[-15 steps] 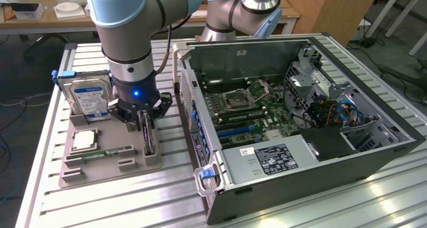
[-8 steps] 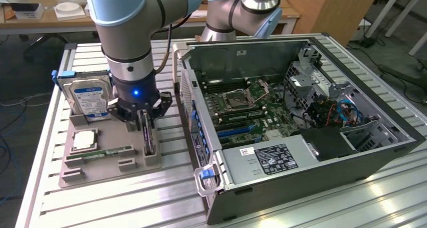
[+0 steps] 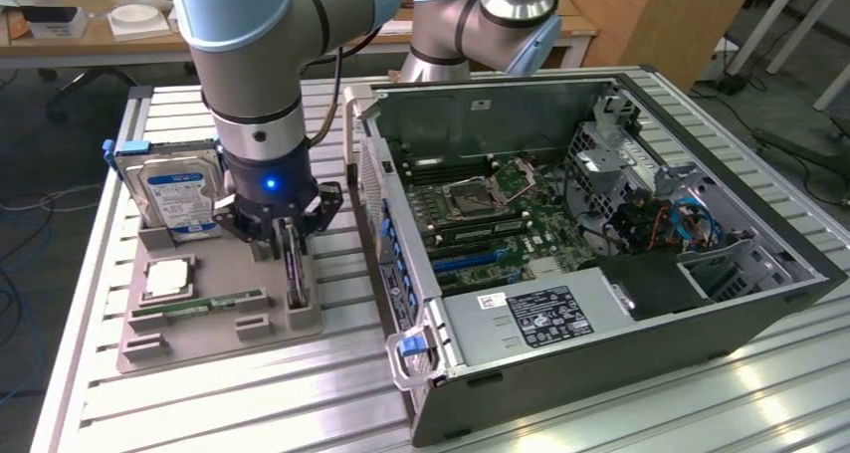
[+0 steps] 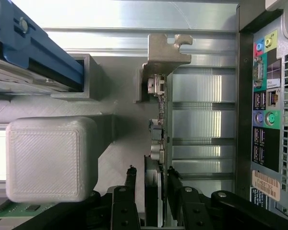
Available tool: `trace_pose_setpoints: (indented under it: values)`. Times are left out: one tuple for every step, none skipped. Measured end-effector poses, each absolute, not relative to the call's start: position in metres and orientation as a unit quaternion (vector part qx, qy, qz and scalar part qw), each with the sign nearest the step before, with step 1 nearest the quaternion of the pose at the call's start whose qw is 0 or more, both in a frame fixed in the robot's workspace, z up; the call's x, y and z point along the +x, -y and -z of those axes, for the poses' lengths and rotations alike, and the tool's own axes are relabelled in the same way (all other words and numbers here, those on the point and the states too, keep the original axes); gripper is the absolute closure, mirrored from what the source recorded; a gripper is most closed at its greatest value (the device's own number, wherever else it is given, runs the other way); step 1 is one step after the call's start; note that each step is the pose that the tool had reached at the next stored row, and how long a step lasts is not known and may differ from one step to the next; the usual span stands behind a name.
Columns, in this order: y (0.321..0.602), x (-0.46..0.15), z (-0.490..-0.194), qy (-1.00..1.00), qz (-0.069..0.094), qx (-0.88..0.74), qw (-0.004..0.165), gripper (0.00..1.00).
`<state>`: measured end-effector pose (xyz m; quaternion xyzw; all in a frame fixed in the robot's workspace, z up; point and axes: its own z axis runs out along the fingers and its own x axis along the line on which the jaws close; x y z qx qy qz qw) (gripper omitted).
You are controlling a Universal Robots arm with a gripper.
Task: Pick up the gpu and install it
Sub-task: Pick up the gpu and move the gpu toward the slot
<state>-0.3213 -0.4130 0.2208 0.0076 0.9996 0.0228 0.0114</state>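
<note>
As gpu (image 3: 299, 282) stands edgewise, long axis along case (image 3: 388, 259) rear, end effector (image 4: 151, 176) apart astride.

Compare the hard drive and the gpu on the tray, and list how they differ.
The hard drive is a boxy silver block with a blue label; the gpu is a thin dark card. The hard drive stands clear of the arm; the gpu has the gripper down over it. Both stand on edge in the grey tray.
</note>
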Motion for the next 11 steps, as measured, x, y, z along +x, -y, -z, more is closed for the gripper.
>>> trace_pose_setpoints:
  values:
    - [0.4132,-0.3203,-0.2209,-1.0,-0.023,0.007,0.011,0.62]
    - [0.4132,-0.3197,-0.2208,-1.0,-0.023,0.008,0.011,0.62]
    - [0.4132,-0.3194,-0.2208,-1.0,-0.023,0.008,0.011,0.62]
    - [0.4132,-0.3194,-0.2208,-1.0,-0.023,0.008,0.011,0.62]
    - [0.4132,-0.3194,-0.2208,-1.0,-0.023,0.008,0.011,0.62]
    - [0.4132,-0.3194,-0.2208,-1.0,-0.023,0.008,0.011,0.62]
    - [0.4132,-0.3194,-0.2208,-1.0,-0.023,0.008,0.011,0.62]
    - [0.4132,-0.3193,-0.2208,-1.0,-0.023,0.008,0.011,0.62]
    - [0.4132,-0.3193,-0.2208,-1.0,-0.023,0.008,0.011,0.62]
    - [0.4132,-0.3193,-0.2208,-1.0,-0.023,0.008,0.011,0.62]
    - [0.4132,-0.3193,-0.2208,-1.0,-0.023,0.008,0.011,0.63]
